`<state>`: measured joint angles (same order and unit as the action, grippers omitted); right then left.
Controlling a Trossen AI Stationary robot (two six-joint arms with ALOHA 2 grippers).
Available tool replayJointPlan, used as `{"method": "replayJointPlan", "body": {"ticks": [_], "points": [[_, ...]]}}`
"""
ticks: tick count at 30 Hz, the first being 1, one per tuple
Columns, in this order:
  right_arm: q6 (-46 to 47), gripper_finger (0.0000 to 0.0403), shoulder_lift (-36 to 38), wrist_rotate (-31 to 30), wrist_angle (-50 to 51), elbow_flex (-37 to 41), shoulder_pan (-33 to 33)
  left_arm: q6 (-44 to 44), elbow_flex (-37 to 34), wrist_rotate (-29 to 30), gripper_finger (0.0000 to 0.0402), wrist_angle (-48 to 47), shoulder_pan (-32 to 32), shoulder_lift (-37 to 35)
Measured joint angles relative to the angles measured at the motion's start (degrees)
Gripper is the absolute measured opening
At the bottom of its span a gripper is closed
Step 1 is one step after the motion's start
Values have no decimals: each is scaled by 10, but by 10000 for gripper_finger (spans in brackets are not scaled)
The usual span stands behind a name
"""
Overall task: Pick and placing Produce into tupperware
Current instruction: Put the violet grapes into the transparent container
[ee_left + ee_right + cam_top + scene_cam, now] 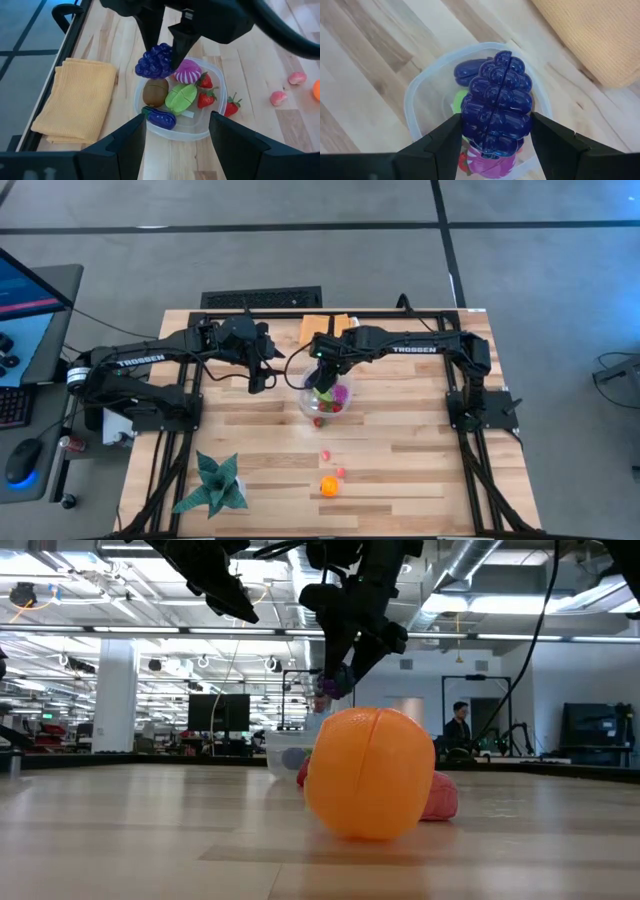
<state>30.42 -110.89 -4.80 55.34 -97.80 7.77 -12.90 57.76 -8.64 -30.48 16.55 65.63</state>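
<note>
The clear tupperware (200,131) sits mid-table and holds a brown kiwi (155,92), a green piece (181,97), a dark purple eggplant (159,118), a magenta piece (187,71) and red strawberries (205,98). My right gripper (497,137) hovers just above the tupperware (308,406), shut on a dark purple grape bunch (497,102). My left gripper (177,142) is open, raised beside the tupperware on its left. One strawberry (231,106) lies on the table against the tupperware's outer wall. An orange (329,486) and two pink pieces (325,453) lie nearer the table's near edge. My right gripper pinches the grape bunch (154,61) between its two fingers (181,42), one on each side of the bunch's upper part (165,50). The fingers come from above, pointing down. The bunch is lifted clear and hangs below them over the tupperware's contents.
A folded orange cloth (325,328) lies near the table's far edge, just behind the tupperware. A green spiky star-shaped plant (212,485) stands at the near left corner. In the low view the orange (370,772) fills the foreground. A person shows in the room beyond.
</note>
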Motion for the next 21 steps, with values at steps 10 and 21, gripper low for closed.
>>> {"method": "replayJointPlan", "body": {"ticks": [10, 21], "points": [[-4, 240, 0, 0, -2, 2, 1, 2, 0, 0, 208, 0, 0, 0], [26, 240, 0, 5, -23, 68, -14, 2, 0, 5, 208, 0, 0, 0]]}}
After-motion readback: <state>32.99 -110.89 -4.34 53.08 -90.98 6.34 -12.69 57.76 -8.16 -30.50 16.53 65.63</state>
